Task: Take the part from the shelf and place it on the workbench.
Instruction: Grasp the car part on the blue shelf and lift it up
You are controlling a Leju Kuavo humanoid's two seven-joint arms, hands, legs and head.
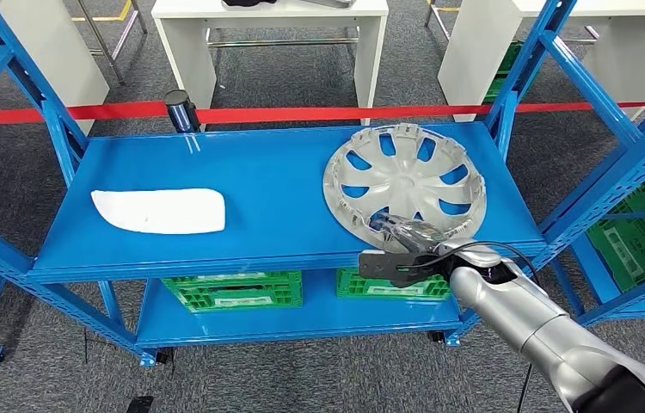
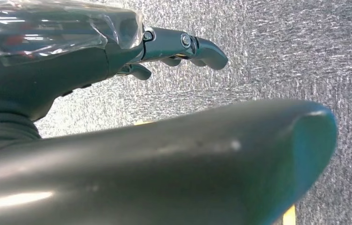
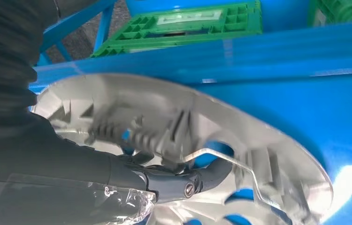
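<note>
A silver hubcap [image 1: 405,176] lies hollow side up at the right end of the blue shelf's top board [image 1: 259,172]. My right hand [image 1: 409,234] grips its near rim at the board's front edge. In the right wrist view the dark fingers [image 3: 197,180] curl inside the hubcap [image 3: 164,108], against its ribs and wire ring, and the rim looks blurred. My left hand [image 2: 174,47] hangs over grey carpet with its fingers apart and nothing in it.
A flat white part [image 1: 160,211] lies on the board's left side. Green crates [image 1: 233,288] sit on the lower board. Blue uprights [image 1: 517,86] flank the shelf. Behind it run a red tape barrier [image 1: 302,112] and white tables [image 1: 272,17].
</note>
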